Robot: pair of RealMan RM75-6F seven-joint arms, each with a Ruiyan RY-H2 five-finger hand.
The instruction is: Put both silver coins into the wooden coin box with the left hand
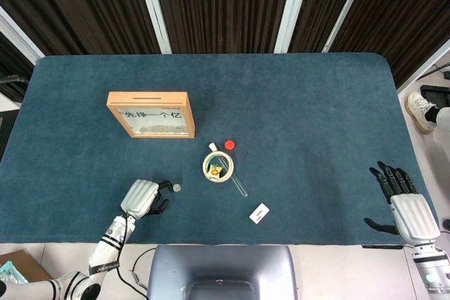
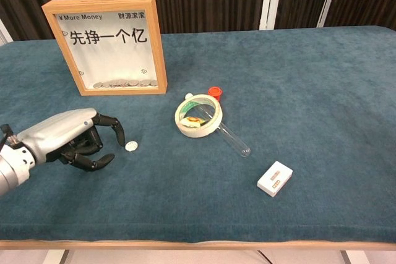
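- Both views were bright and evenly lit from overhead.
- Shadows on the bench [image 1: 295, 103] stayed soft and short.
- The wooden coin box [image 2: 105, 44] glass showed faint glare.
- Focus was sharp; edges bowed slightly.

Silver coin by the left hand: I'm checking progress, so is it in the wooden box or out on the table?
Out. The silver coin lies flat on the cloth beside the left hand.
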